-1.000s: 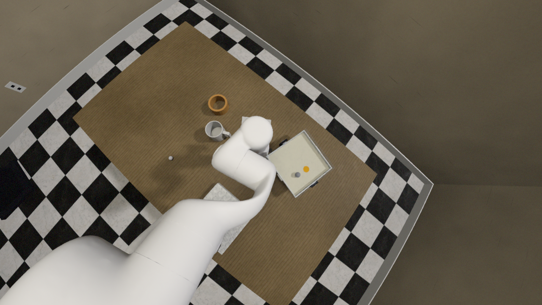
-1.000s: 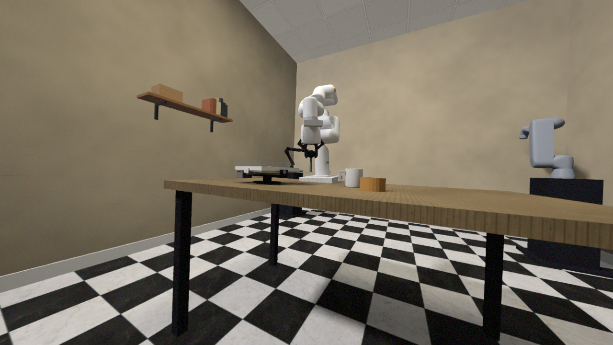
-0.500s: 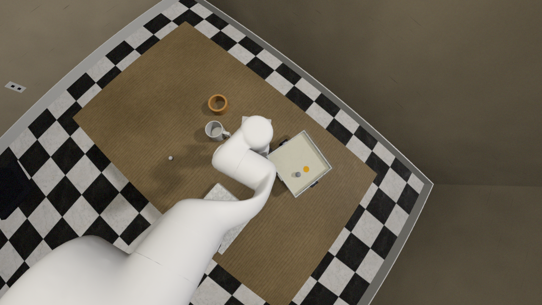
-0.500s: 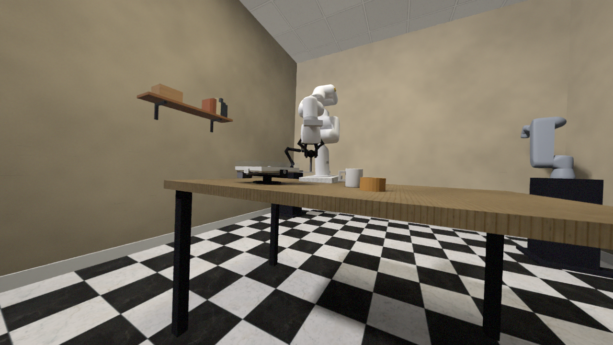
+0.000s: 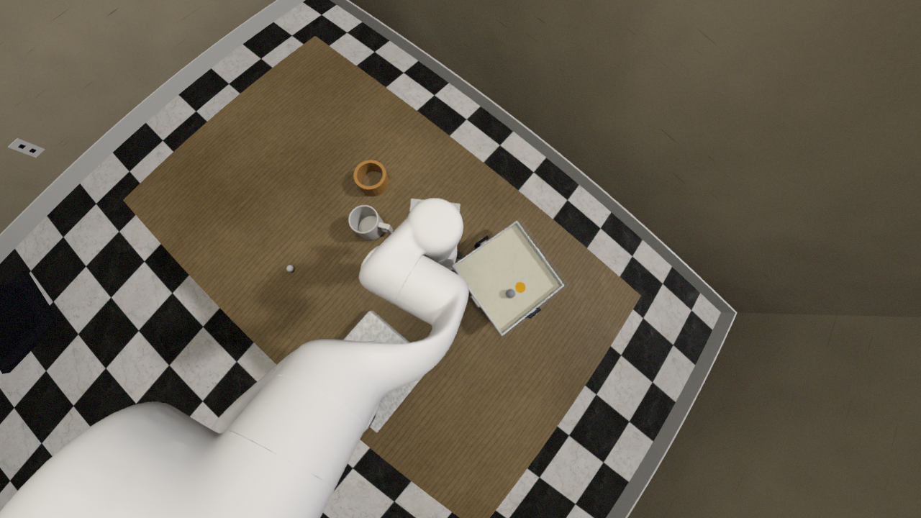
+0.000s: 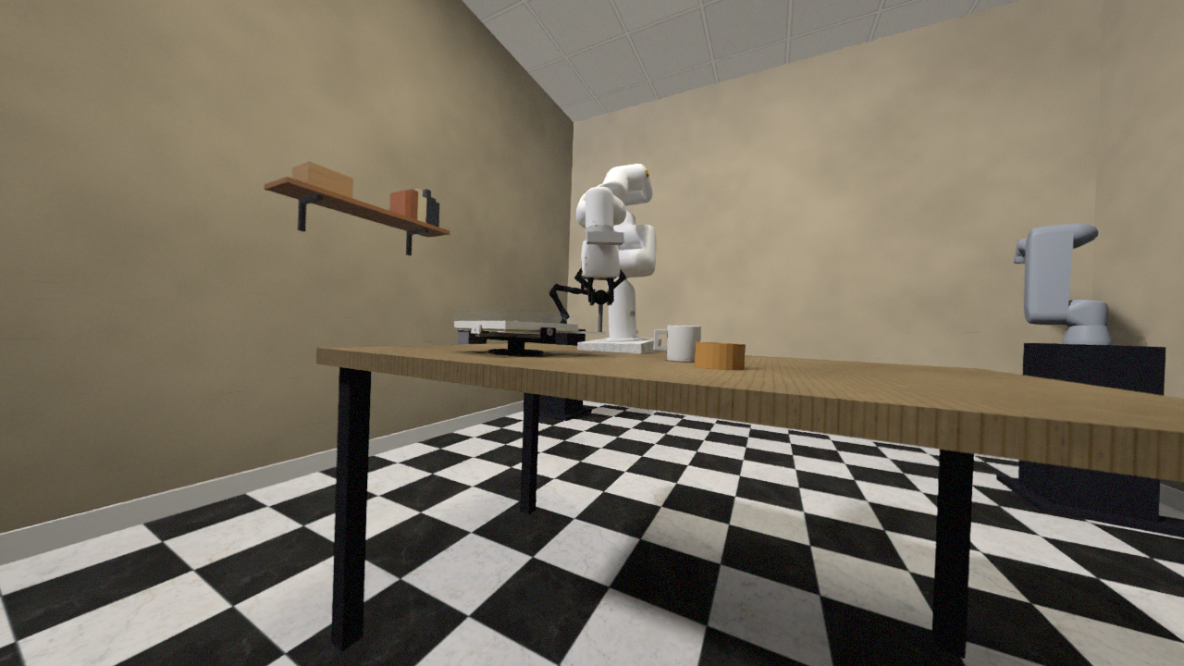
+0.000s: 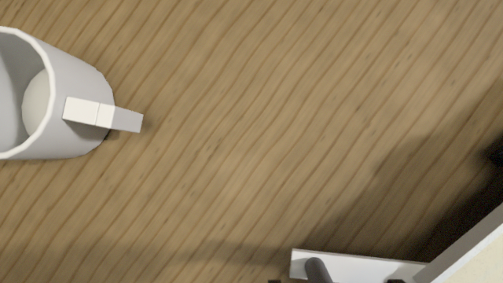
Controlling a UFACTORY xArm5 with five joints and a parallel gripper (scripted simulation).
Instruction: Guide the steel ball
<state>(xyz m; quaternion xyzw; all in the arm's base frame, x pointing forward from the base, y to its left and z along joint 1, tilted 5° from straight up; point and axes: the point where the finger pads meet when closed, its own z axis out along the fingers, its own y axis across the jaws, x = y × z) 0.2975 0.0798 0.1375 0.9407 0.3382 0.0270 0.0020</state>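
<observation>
Checkered floor tiles are surrounding a wooden table (image 5: 257,160), where the square clear-lidded plate (image 5: 489,257) is sitting roughly level on a dark pedestal near the right end. Inside it, the steel ball (image 5: 509,293) is lying just beside the orange printed spot (image 5: 520,287), not on it. The gripper (image 6: 598,291) is gripping a dark lever (image 6: 562,291) that reaches to the plate, fingers partly closed on it. A white mug (image 5: 365,221), an orange ring (image 5: 370,175) and a small loose ball (image 5: 290,267) are standing apart from the plate.
</observation>
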